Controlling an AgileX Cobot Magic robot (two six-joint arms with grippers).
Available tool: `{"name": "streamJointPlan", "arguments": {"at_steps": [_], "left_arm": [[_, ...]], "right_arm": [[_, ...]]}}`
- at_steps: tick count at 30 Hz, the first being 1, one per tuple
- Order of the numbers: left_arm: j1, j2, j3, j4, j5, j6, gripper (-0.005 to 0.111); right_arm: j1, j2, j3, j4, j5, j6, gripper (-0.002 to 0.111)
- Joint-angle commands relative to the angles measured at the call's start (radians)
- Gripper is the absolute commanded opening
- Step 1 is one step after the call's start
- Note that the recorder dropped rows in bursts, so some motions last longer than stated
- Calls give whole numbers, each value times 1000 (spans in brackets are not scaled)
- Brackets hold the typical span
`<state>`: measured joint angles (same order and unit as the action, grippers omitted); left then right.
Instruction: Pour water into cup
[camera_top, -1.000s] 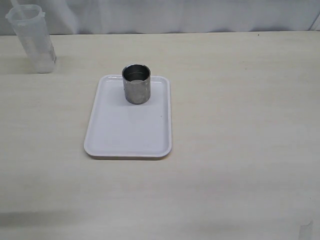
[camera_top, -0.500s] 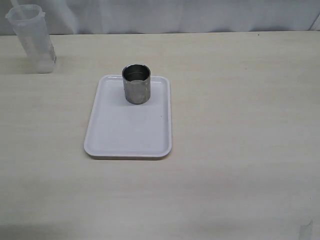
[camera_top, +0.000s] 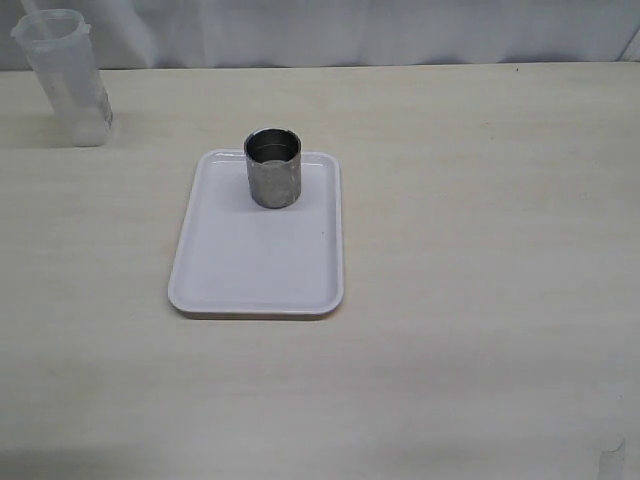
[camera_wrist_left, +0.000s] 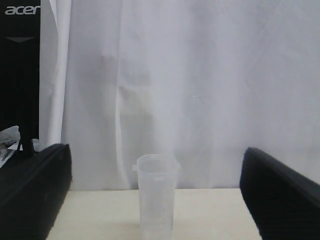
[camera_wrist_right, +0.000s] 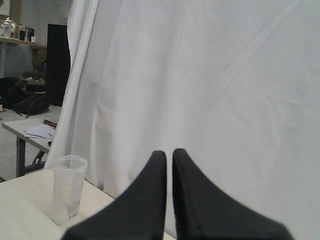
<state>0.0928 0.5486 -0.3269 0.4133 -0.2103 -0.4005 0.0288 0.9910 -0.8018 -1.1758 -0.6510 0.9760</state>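
Only the exterior view shows the steel cup (camera_top: 273, 167): it stands upright at the far end of a white tray (camera_top: 250, 270) in the middle of the tabletop (camera_top: 480, 250). The plastic beaker (camera_top: 65, 80) stands by the far left corner. The left wrist view shows the left gripper (camera_wrist_left: 154, 165) spread wide, facing the beaker, with a white curtain (camera_wrist_left: 200, 75) behind. The right gripper (camera_wrist_right: 169, 155) is pressed nearly together and holds nothing.

A white curtain (camera_top: 350, 30) hangs behind the pale wood-grain table (camera_top: 480, 250), with a paper-strewn desk (camera_wrist_right: 12, 125) beyond its edge.
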Motion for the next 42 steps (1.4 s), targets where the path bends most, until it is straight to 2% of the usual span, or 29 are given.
{"name": "streamJointPlan", "arguments": {"at_steps": [1,7,10,13,17,23,29,34,39,42], "left_arm": [[0,-5,5,1,-7,-9,85],[0,-8,5,-43,16,-7,85],[0,-10,5,-92,45,79,80],[0,-10,5,-161,90,181,62],[0,-33,5,-192,131,247,31],[0,-80,5,-192,159,271,0],[0,-89,5,-221,191,279,0],[0,-113,5,-326,191,384,0],[0,-144,7,-351,227,411,0],[0,-178,40,-413,225,490,0]], "right_arm": [[-5,-5,4,8,6,3,4],[-5,-5,4,8,6,3,4],[-5,-5,4,8,6,3,4],[-5,-5,4,8,6,3,4],[-5,-5,4,8,6,3,4],[-5,-5,4,8,6,3,4],[-5,-5,4,8,6,3,4],[-5,-5,4,8,6,3,4],[-5,-5,4,8,6,3,4],[-5,-5,4,8,6,3,4]]}}
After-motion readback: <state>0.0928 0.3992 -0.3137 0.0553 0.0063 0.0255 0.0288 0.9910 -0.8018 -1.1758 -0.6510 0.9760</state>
